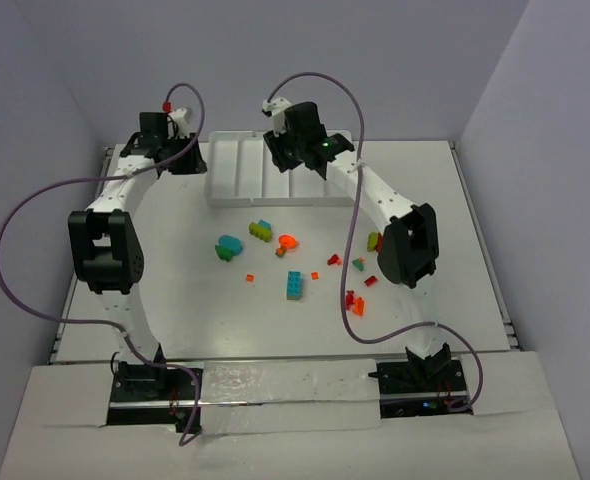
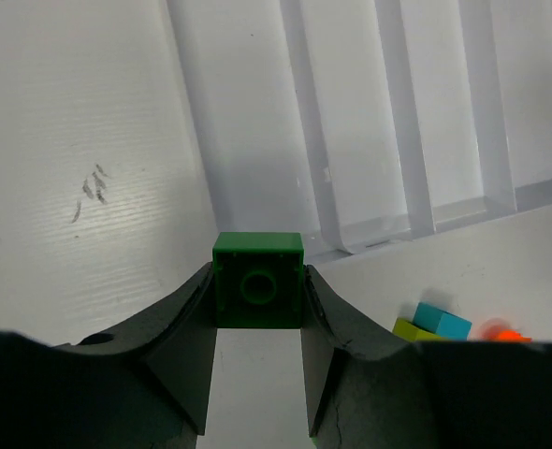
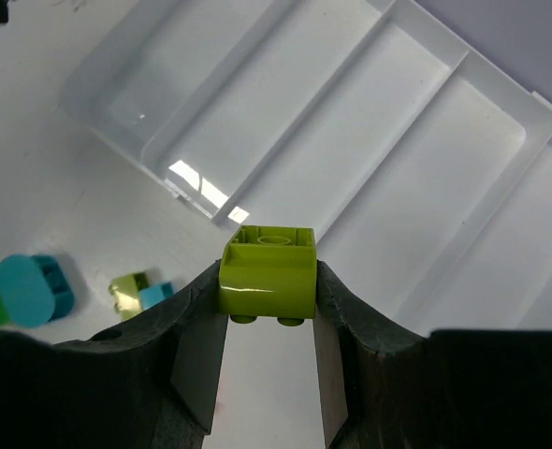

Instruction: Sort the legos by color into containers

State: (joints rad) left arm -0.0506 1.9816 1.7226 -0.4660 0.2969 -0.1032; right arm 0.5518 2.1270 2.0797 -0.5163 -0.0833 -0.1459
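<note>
Two bricks up at once? asks the operator. Where are they?

Me: Yes. My left claw (image 2: 257,297) is clamped on a dark green brick (image 2: 257,279). It hangs just beside the left end of the tray (image 2: 351,140), toward the far left corner of the table (image 2: 79,112). Whether it is over the first compartment I cannot tell. My right claw (image 3: 268,285) is clamped on a lime brick (image 3: 268,273) above the middle of the tray, in front of a divider.

Operator: How do they sit?

Me: Both are squat and nearly square, so neither has a long axis worth naming. The green one shows its hollow underside, ring and all, to my wrist. The lime one has its studs toward my palm and its open underside toward the tray. The compartments run long, from the table's near edge toward its far edge.

Operator: And how will they handle?

Me: Light, hard and slick, I judge (glossy plastic; the lime one shines). The flat opposite sides are the place to pinch, as I do now. A grip on corners or studs would likely let one twist out. A short drop should not hurt them. The loose legos (image 1: 294,285) lie mid-table.
</note>
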